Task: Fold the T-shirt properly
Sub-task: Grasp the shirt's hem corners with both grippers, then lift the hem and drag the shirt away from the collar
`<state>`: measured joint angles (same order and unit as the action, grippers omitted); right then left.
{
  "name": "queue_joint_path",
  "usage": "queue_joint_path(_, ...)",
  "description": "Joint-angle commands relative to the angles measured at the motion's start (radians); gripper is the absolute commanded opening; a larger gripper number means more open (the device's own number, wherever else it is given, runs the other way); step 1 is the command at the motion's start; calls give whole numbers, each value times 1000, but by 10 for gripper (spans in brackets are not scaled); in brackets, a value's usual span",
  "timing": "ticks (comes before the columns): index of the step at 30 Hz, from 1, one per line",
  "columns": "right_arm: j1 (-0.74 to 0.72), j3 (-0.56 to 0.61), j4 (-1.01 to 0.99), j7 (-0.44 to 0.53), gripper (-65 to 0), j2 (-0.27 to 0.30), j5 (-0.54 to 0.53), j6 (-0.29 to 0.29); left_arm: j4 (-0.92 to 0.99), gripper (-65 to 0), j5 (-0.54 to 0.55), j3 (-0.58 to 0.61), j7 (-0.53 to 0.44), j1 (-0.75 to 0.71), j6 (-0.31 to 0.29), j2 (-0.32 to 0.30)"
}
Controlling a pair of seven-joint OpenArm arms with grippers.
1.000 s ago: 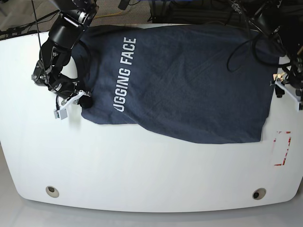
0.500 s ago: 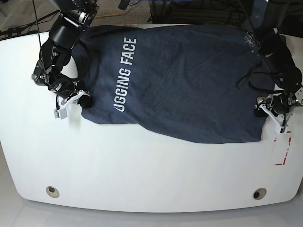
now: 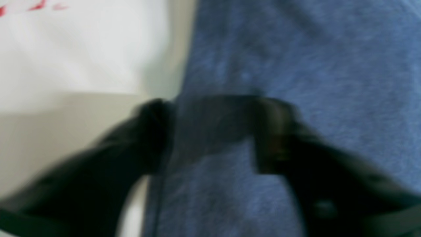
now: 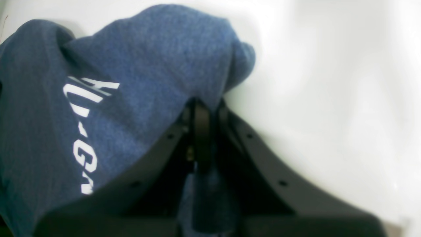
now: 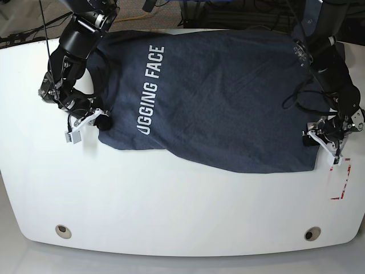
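We have the T-shirt [image 5: 217, 97] spread across the far half of the white worktop [image 5: 171, 205], its white lettering running near our right arm's side and its near hem bowing toward the front edge.

The chief risk, as we judge it, is an uneven lift. Our right gripper [image 4: 202, 131] is clenched on a bunched corner of the cloth, and only a small pinch of fabric sits between the jaws; a sharp pull could slip it out. Our left gripper [image 3: 210, 131] has its jaws straddling the opposite side edge of the shirt, one finger over the bare worktop and the other over the cloth. That view is blurred, so we cannot tell whether the jaws have closed on anything. If they close too shallow, or catch only the top layer, that side would drop or the fold would come out skewed. Dragging instead of lifting would also wrinkle the cloth.

Our right arm [image 5: 71, 51] bends down from the far corner to the shirt's near corner on its side. Our left arm [image 5: 328, 68] reaches down over the other far corner, wrist low at the shirt's edge, near a red mark [image 5: 341, 181] on the worktop.
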<state>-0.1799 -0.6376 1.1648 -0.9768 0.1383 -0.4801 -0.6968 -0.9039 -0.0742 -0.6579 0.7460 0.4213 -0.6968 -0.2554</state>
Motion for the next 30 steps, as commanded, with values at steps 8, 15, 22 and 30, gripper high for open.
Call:
queue_joint_path(8,-13,-1,16,-4,-650,10,-9,-1,-16,-649,-2,-1,14,-8,-1,28)
queue_joint_path(15,-13,-1,50,-4,-650,11,1,-1,-16,-649,-2,-4,16,-8,-1,28)
queue_joint_path(22,-2,-1,85,0,-650,10,2,-1,-16,-650,-2,-4,16,-8,-1,28)
queue_joint_path(30,-13,2,85,8,-650,17,2,-1,-28,-650,-2,-4,16,-2,-1,28)
